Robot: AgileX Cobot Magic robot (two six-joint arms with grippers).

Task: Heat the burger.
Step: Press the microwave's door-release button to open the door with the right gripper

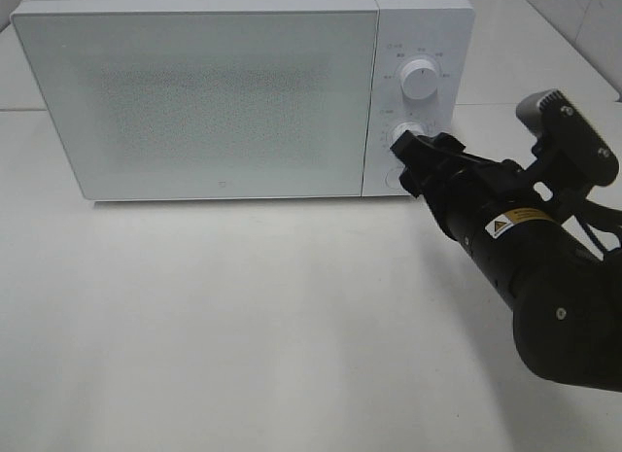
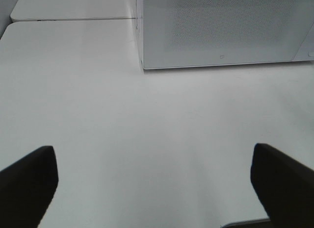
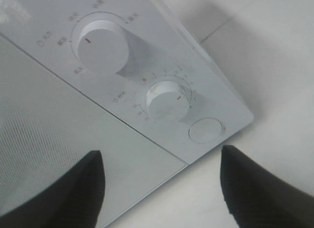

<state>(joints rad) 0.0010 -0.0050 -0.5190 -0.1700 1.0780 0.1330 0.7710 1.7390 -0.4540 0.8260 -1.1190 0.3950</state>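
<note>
The burger is out of view in every frame. A white microwave [image 1: 224,102] stands at the back of the table with its door closed. My right gripper [image 1: 410,165] is open right in front of its control panel, just below the lower dial [image 1: 406,135]. In the right wrist view the lower dial [image 3: 168,100] and a round button [image 3: 205,130] lie just beyond the spread right gripper [image 3: 161,152], with nothing between its fingers. My left gripper [image 2: 153,149] is open over bare table, some way in front of the microwave's [image 2: 221,32] left corner.
An upper dial [image 1: 420,80] sits above the lower one on the panel. The white table [image 1: 243,316] stretches out in front of the microwave. A seam between table tops runs behind its left side [image 2: 73,19].
</note>
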